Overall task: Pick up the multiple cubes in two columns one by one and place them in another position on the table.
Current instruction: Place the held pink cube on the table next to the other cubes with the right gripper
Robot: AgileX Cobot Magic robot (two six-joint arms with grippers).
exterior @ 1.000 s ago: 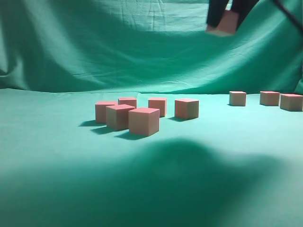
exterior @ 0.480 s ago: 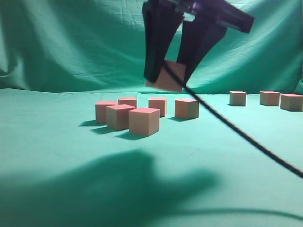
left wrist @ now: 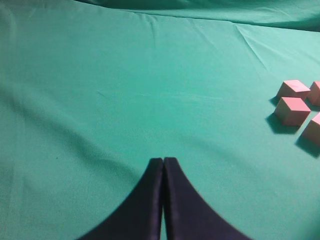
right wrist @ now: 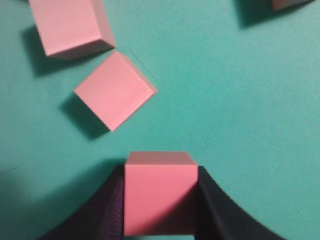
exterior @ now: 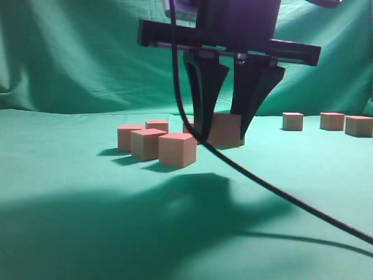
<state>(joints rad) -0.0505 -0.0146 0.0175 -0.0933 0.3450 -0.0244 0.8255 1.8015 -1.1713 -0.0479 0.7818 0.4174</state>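
The right gripper point(right wrist: 161, 200) clamps a cube point(right wrist: 159, 192) at the bottom centre of its wrist view; in the exterior view the cube point(exterior: 224, 129) sits low at mid-frame by the table point(exterior: 87, 221). Three cubes point(exterior: 332, 121) line the right edge. The left gripper point(left wrist: 163, 165) is closed, empty.

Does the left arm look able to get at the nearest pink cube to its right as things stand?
Probably yes: the cloth between the left gripper and that cube lies bare, nothing blocking. But its jaws are shut and must open first.
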